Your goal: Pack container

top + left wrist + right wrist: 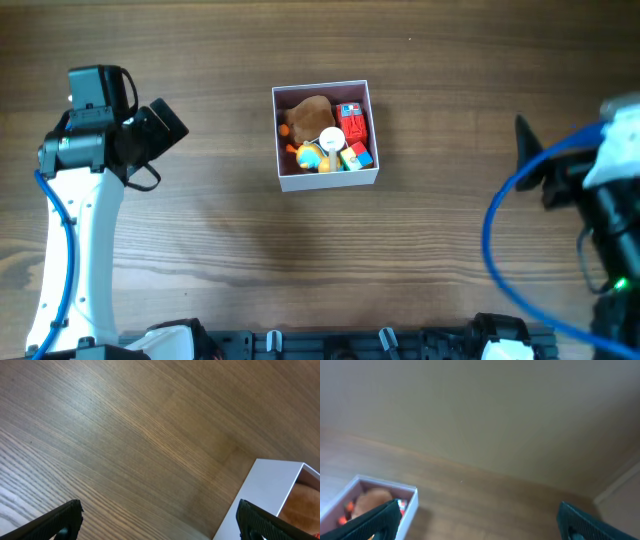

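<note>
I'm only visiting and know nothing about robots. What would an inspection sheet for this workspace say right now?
Surface: wooden table, plain brown grain.
Job's things: white container holding small toys, among them a brown lump and a red block.
Clutter: nothing seen outside the container.
Grippers: left gripper and right gripper both open, empty, apart from the container.
Cables: left blue cable along its arm; right blue cable looping out.
Surroundings: beige wall behind the table.
</note>
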Robot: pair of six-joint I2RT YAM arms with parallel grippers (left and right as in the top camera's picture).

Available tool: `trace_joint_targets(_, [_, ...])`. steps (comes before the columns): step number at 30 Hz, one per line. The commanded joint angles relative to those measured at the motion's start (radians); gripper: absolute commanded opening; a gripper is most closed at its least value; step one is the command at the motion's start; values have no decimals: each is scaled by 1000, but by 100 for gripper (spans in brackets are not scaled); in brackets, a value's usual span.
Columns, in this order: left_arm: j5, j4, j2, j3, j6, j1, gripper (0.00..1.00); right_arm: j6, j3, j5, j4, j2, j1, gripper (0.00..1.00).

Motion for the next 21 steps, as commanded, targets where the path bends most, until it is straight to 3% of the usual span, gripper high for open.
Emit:
trace_joint_targets(1, [-6, -1, -9, 10, 19, 6, 100, -53, -258, -31, 67, -111, 5, 100])
trace_joint_targets(7, [-6, -1, -9, 10, 19, 6, 100, -53, -663, -84, 204, -366, 5, 100])
trace_joint_targets(12, [-6, -1, -9, 10, 19, 6, 100, -50, -859, -88, 214, -550, 5, 100])
trace_joint_targets(21, [-6, -1, -9, 10, 19, 6, 100, -25, -1004, -108, 214, -710, 5, 100])
